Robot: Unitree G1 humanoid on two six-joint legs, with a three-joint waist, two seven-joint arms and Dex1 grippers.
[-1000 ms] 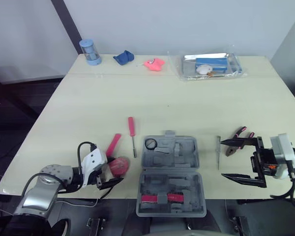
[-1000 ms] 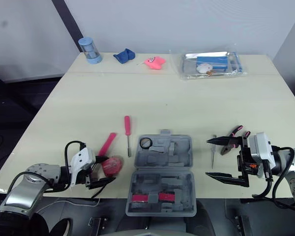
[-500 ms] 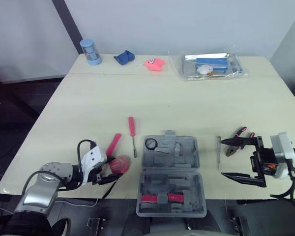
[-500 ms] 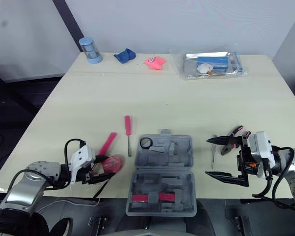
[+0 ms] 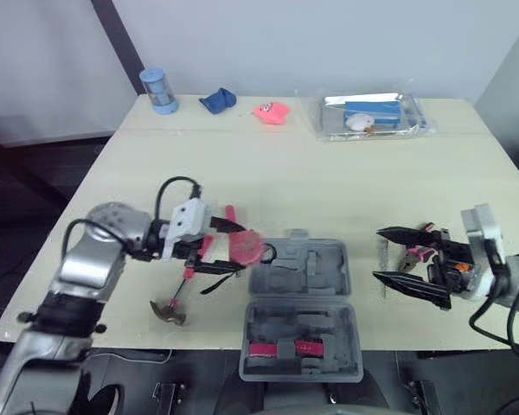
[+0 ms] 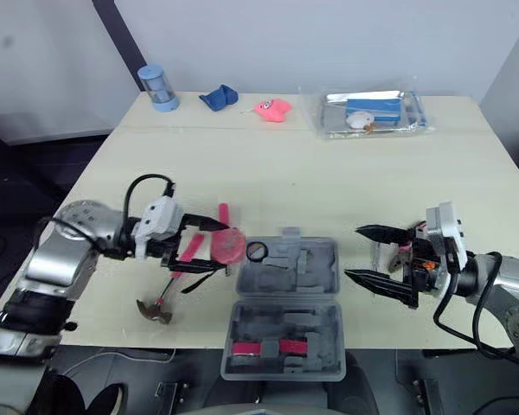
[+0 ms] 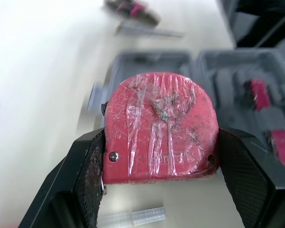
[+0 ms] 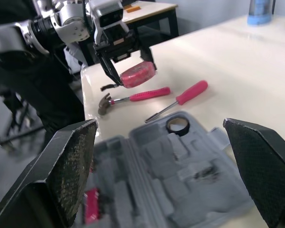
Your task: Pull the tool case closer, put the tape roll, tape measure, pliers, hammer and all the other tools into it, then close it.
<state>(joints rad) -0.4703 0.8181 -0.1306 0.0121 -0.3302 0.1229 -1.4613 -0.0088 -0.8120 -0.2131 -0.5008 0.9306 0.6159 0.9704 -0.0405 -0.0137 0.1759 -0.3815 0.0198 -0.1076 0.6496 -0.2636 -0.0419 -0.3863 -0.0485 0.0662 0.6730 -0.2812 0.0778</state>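
Note:
The grey tool case (image 5: 299, 304) lies open near the table's front edge. A black tape roll (image 5: 265, 253) sits in its far-left pocket and a pink-handled tool (image 5: 281, 349) in its near half. My left gripper (image 5: 231, 249) is shut on the red tape measure (image 5: 247, 247), held well above the table at the case's left edge. The pink-handled hammer (image 5: 184, 284) lies below that arm, and the red screwdriver (image 6: 223, 213) just beyond it. Right of the case my right gripper (image 5: 391, 256) is open high above the pink-handled pliers (image 5: 420, 252), beside a small grey driver (image 5: 382, 256).
Along the far edge stand a blue cup (image 5: 158, 91), a blue cloth (image 5: 217, 101), a pink toy (image 5: 271, 111) and a clear tray of items (image 5: 372, 115). The broad middle of the table is bare wood.
My left gripper lifted the tape measure from the front-left edge and carried it right to the case's left side. My right gripper swung left, closer to the pliers.

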